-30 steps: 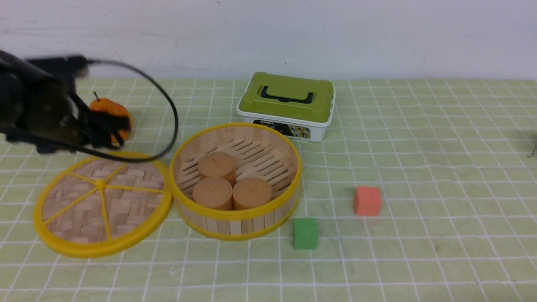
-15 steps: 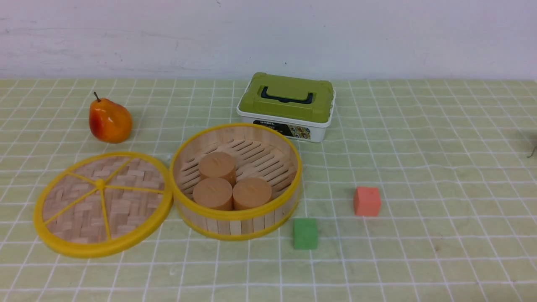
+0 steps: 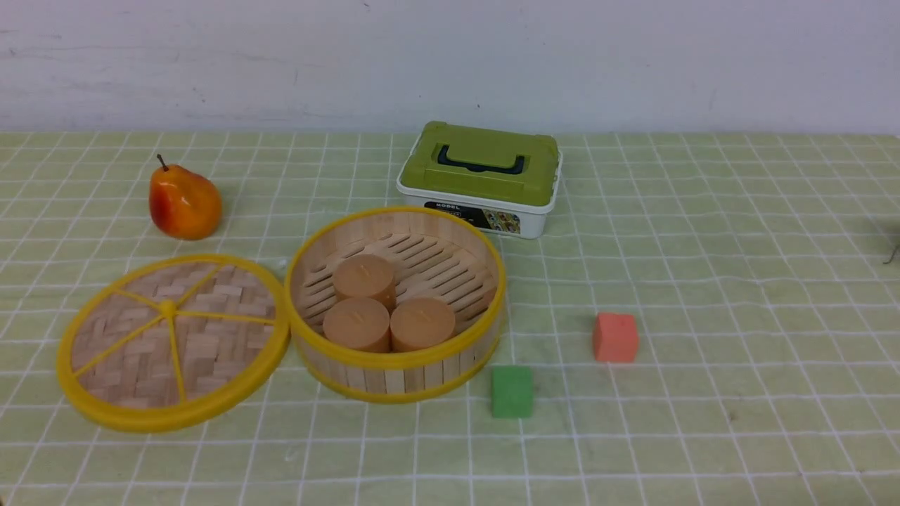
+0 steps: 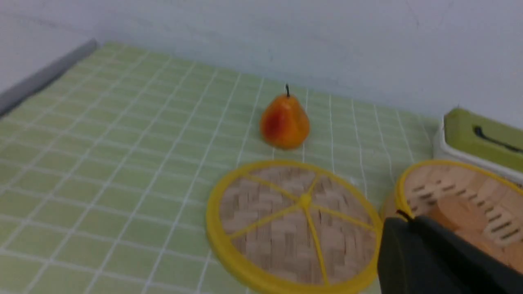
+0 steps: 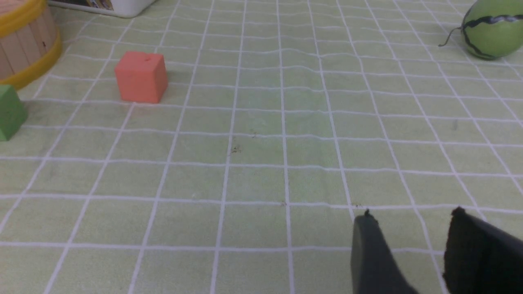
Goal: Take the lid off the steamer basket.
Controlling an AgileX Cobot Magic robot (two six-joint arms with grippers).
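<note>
We see the lid (image 3: 172, 341) off, flat on the cloth (image 3: 703, 246) just left of the basket (image 3: 394, 367), rims touching or nearly. Three cylinders (image 3: 358, 323) sit in the uncovered basket. The left gripper (image 4: 408, 228) is closed, holding nothing. The right gripper (image 5: 412, 216) is parted, holding nothing.

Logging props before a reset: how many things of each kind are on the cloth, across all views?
Cylinders: 3
Cubes: 2
Fruit: 2, pear and melon
Basket: 1
Lid: 1
Box: 1
Total: 10
</note>
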